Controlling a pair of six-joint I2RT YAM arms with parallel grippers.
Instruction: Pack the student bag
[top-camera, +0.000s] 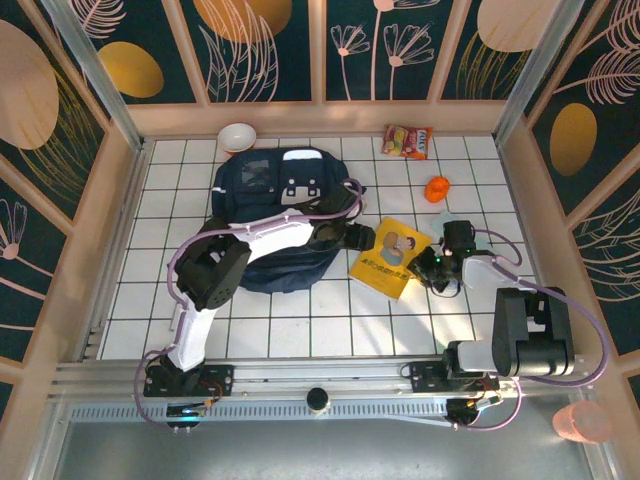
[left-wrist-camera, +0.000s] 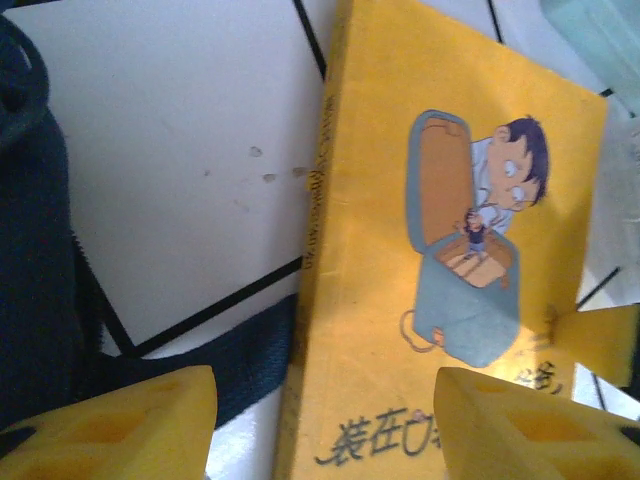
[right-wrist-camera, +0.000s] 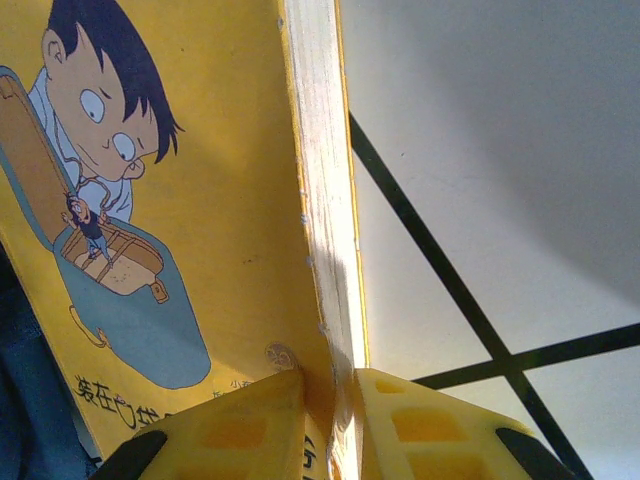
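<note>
One backpack (top-camera: 240, 195) lies mid-table toward the far edge, one book (top-camera: 388, 262) at its right. Up close, the left gripper (left-wrist-camera: 320, 440) has jaws apart over the book's spine; the right gripper (right-wrist-camera: 335, 420) clamps its page edge.

Tiled table (top-camera: 300, 320), student bag (top-camera: 270, 180), yellow book (top-camera: 390, 255), bowl (top-camera: 238, 137), snack packet (top-camera: 408, 141), orange object (top-camera: 437, 188)

We find the student bag (top-camera: 270, 185) in the middle of the table (top-camera: 330, 320); the book (top-camera: 390, 258) lies just right of it; a bowl (top-camera: 238, 137) sits behind the bag; a snack packet (top-camera: 408, 141) lies at the far edge; a small round object (top-camera: 437, 188) sits between packet and book; the right gripper (right-wrist-camera: 335, 395) straddles the book's right edge.
</note>
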